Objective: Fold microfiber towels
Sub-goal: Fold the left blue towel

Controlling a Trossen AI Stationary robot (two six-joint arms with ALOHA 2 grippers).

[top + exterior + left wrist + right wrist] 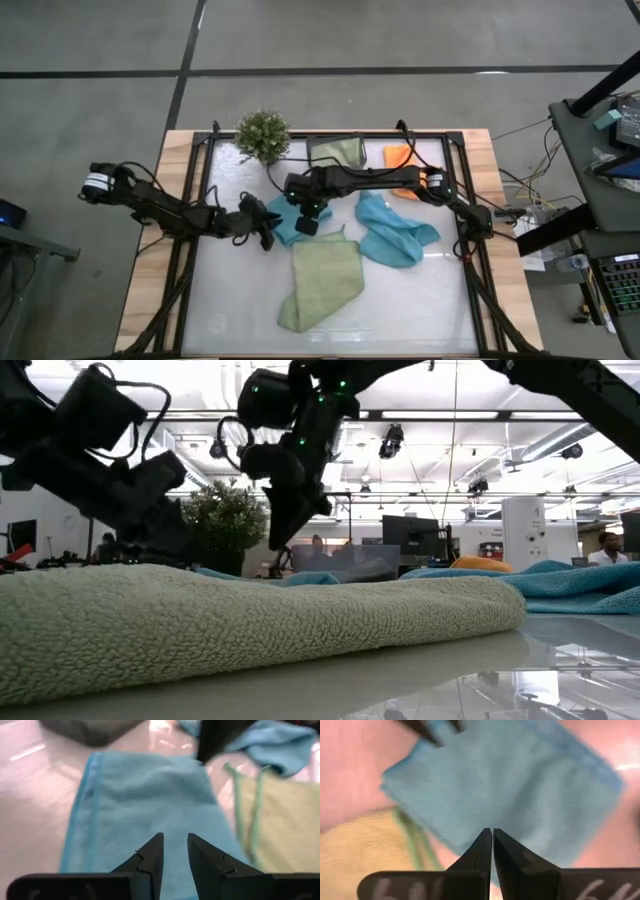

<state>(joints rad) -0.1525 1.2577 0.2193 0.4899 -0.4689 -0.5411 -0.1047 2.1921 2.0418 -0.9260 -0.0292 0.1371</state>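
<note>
A folded teal-blue towel (287, 233) lies flat on the table left of centre. It shows under both wrists (145, 800) (520, 780). My left gripper (268, 228) (175, 842) hovers over the towel's left end, its fingers a little apart with nothing between them. My right gripper (308, 222) (492, 834) reaches in from the right. It stands shut above the towel's right part, pointing steeply down, and in the low view its tip (275, 545) is clear of the cloth. A light green towel (322, 282) lies loosely folded toward the near edge.
A second teal-blue towel (395, 238) lies crumpled right of centre. At the far edge stand a potted plant (262, 135) and a grey bin (318, 150) with a green towel (340, 152) in it. An orange towel (398, 156) lies next to the bin.
</note>
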